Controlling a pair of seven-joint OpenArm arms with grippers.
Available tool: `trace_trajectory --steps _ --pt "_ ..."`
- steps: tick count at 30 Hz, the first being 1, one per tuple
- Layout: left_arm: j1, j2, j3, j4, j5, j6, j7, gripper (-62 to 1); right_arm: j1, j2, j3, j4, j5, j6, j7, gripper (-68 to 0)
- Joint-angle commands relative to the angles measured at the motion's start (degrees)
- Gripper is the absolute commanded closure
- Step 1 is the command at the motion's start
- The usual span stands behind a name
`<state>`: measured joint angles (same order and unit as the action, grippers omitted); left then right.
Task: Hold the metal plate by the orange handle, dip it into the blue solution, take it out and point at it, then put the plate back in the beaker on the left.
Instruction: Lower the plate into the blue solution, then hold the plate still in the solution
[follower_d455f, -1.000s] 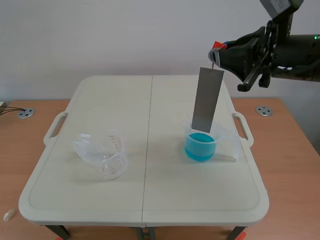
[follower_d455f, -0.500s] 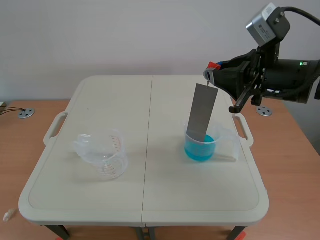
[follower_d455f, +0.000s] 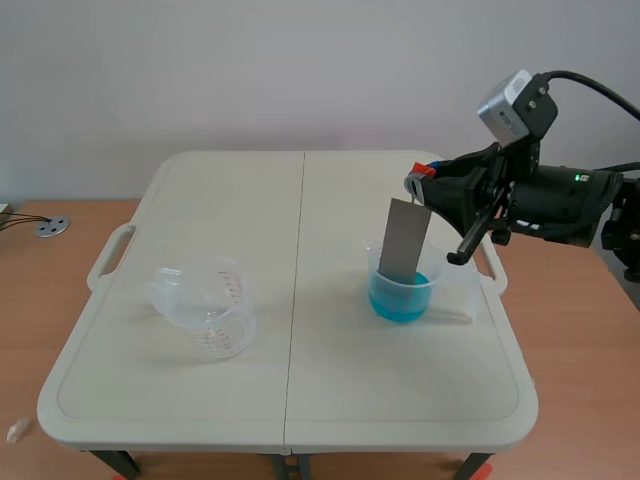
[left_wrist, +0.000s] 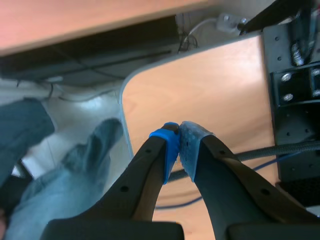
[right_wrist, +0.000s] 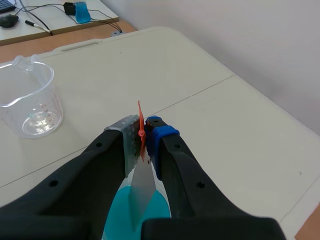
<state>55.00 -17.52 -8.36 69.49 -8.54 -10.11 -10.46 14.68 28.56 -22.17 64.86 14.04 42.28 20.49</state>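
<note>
Dipping looks under way: right end effector (follower_d455f: 422, 186) pinches the orange handle (right_wrist: 140, 120), with the metal plate (follower_d455f: 403, 240) hanging slightly tilted and its lower end inside the right beaker (follower_d455f: 372, 268). It meets the blue solution (follower_d455f: 400, 298).

Risks: the tilted edge catching the beaker wall and tipping it; the thin handle slipping in the grip.

Right beaker holds blue solution in its lower part; left beaker (follower_d455f: 205, 310) looks empty. Left end effector (left_wrist: 179, 136) is closed on nothing, off the bench (follower_d455f: 300, 390).
</note>
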Motion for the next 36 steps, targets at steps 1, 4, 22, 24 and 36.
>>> trace_trajectory --steps 1,4,22,24,36 --pt "1.8 1.1 0.1 0.9 0.9 -0.1 -1.5 -2.6 1.2 0.2 0.7 0.0 -0.1 0.4 1.7 -1.3" --pt "2.3 2.2 0.1 0.9 2.7 -0.1 -2.2 -2.6 1.2 0.0 0.7 -1.4 -2.3 0.4 3.6 -1.3" --pt "2.1 3.2 0.1 0.9 5.2 -0.1 -2.0 -2.6 1.2 -0.4 0.7 -3.0 -7.9 0.4 6.9 -1.3" --pt "2.1 3.2 0.1 0.9 5.2 -0.1 -2.0 -2.6 1.2 -0.4 0.7 -3.0 -7.9 0.4 6.9 -1.3" --pt "2.1 3.2 0.1 0.9 5.2 -0.1 -2.0 -2.6 1.2 -0.5 0.7 -3.0 -7.9 0.4 6.9 -1.3"
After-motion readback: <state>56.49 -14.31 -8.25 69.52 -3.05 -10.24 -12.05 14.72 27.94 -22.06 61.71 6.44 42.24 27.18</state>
